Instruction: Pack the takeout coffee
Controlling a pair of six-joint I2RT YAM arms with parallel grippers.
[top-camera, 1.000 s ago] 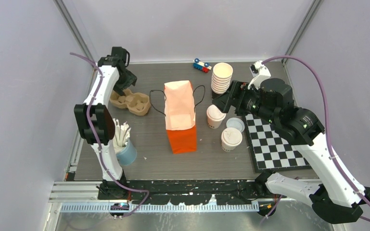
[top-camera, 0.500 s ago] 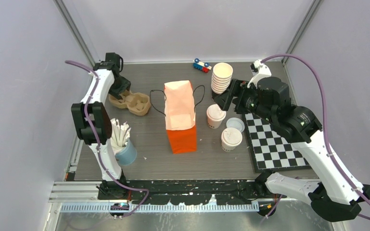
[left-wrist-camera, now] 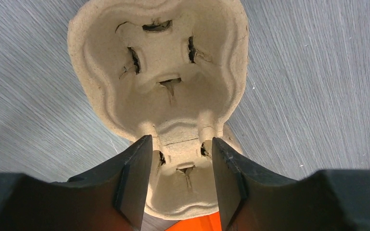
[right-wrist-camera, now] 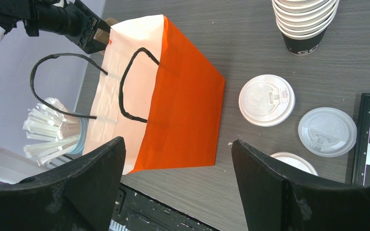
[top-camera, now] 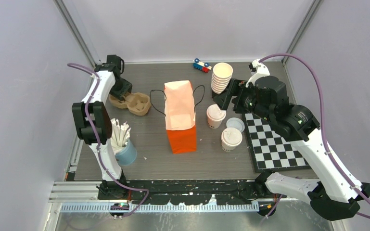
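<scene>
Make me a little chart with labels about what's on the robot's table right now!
lidded coffee cups: two, on the table right of the bag, not packed yet
orange bag: standing, top open
spare lid: flat on the table by the cups
left pincer: around the middle of the cardboard cup tray; can't tell if it's squeezing
right pincer: open, holding nothing
also there: stack of lidless cups, blue cup of sticks, toy car

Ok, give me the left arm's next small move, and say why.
Probably squeeze the left gripper shut on the brown moulded-pulp cup carrier before any lift. Its fingers sit either side of the carrier's narrow middle, close against it, but whether they pinch it yet is unclear. The carrier lies flat on the grey wood-grain table.
</scene>
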